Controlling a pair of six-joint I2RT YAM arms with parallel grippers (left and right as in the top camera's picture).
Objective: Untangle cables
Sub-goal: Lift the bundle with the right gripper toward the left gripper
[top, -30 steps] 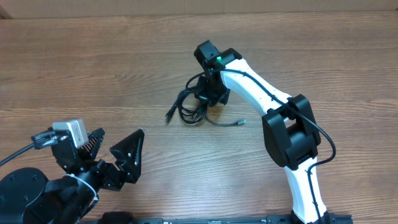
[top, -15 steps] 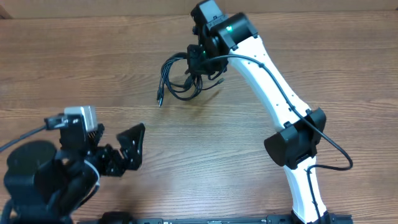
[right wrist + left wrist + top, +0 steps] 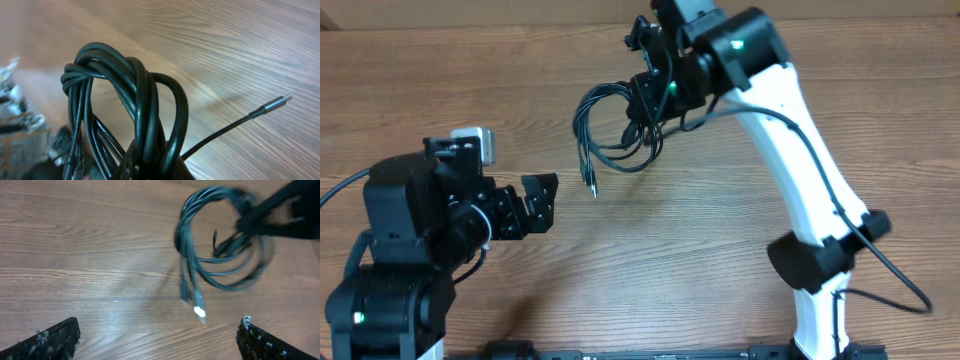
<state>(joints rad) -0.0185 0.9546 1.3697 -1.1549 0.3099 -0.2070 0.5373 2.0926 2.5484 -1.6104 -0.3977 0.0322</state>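
The right gripper (image 3: 646,97), clamped on the cables (image 3: 601,128), is holding them higher than before; the left gripper (image 3: 534,201), fingers wide apart, is coming closer.

I read the cables (image 3: 145,105) as glossy black plastic sheath, 1 plug tip (image 3: 199,312) bright metal, table (image 3: 440,80) matt wood grain, right arm (image 3: 790,130) shell smooth white plastic.

surface: wooden table (image 3: 440,90) | colour: brown | grain: runs left-right
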